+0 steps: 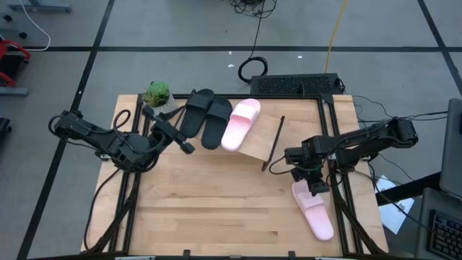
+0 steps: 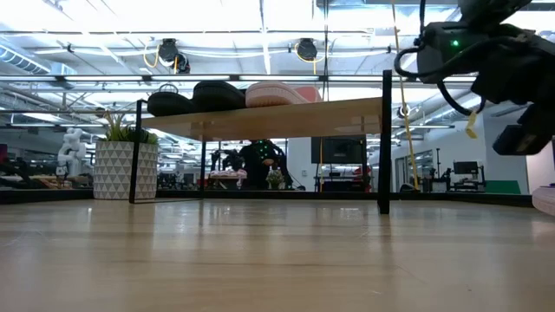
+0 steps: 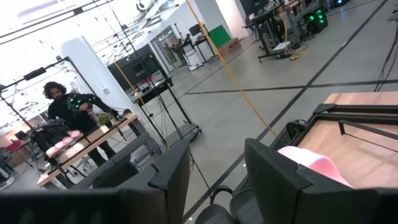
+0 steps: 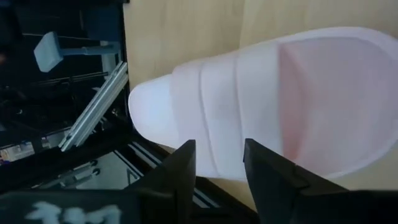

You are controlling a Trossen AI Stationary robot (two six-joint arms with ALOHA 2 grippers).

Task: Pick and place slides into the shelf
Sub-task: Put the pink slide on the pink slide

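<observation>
Right fingers (image 4: 214,165) parted above pink slide (image 4: 280,99) on desk (image 1: 216,202), gripping nothing (left fingers (image 3: 211,180) likewise apart, empty, near shelf (image 1: 263,137)).

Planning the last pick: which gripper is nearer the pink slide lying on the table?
Right. The right gripper hovers directly over the pink slide; the left gripper sits across the table by the shelf.

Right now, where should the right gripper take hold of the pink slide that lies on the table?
Probably the broad strap of the pink slide, from above. The slide lies flat, sole down, and the right gripper hovers over that end, fingers parted.
</observation>
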